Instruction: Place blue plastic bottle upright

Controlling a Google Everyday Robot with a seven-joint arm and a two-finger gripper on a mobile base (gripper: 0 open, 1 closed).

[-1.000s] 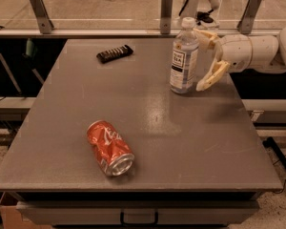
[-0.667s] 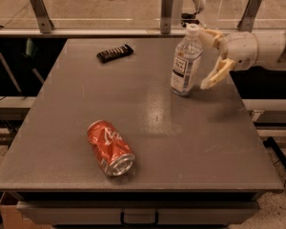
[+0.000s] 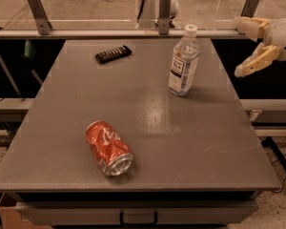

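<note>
The hand [image 3: 238,47], spread open off the far corner of the bench [image 3: 190,147], looks like matt cream plastic. Near it the bottle [image 3: 184,63] is clear glossy plastic with a papery label. Well apart from the hand, the can [image 3: 108,148] is dented shiny metal. The bench is smooth, dull grey.

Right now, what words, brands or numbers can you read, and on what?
Blue plastic bottle label: dark print, too blurred to read.
Red can: white script, not legible.
Black device: no readable text.
Gripper, beyond the right edge of the table, fingers open: no markings.
</note>
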